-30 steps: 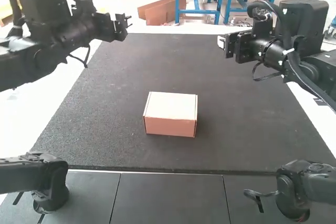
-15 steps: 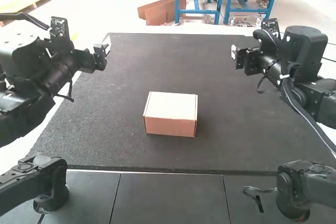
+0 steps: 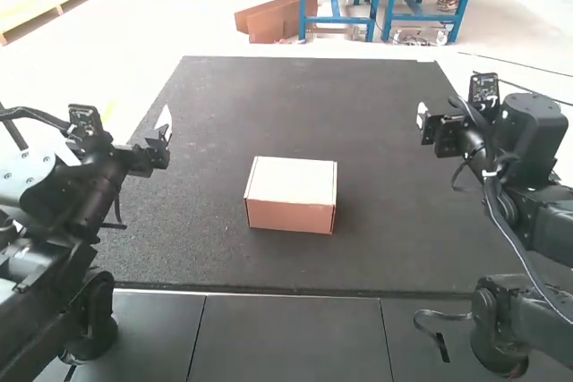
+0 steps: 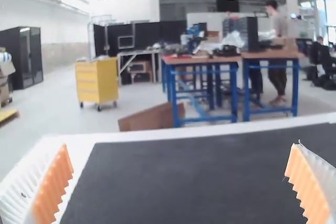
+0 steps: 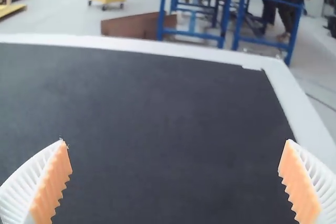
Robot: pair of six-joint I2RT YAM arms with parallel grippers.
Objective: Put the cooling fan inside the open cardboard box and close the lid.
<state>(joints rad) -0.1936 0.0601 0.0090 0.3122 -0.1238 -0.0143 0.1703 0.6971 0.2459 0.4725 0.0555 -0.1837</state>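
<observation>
Brown cardboard box (image 3: 291, 194) sits closed at the middle of the black mat (image 3: 269, 96), well apart from both arms. The left gripper (image 3: 163, 146) hangs over the mat's left edge, the right gripper (image 3: 426, 124) over its right side, each with fingers (image 4: 51, 184) spread wide.

left arm (image 3: 76, 190): lowered, pulled back | right arm (image 3: 528, 145): lowered, pulled back

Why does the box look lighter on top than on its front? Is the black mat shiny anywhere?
High view: the box has a pale top and a darker front, so the light likely comes from above; the black mat shows no shiny spots. Right wrist view: the mat looks evenly dull, while the white table edge glares bright.
</observation>
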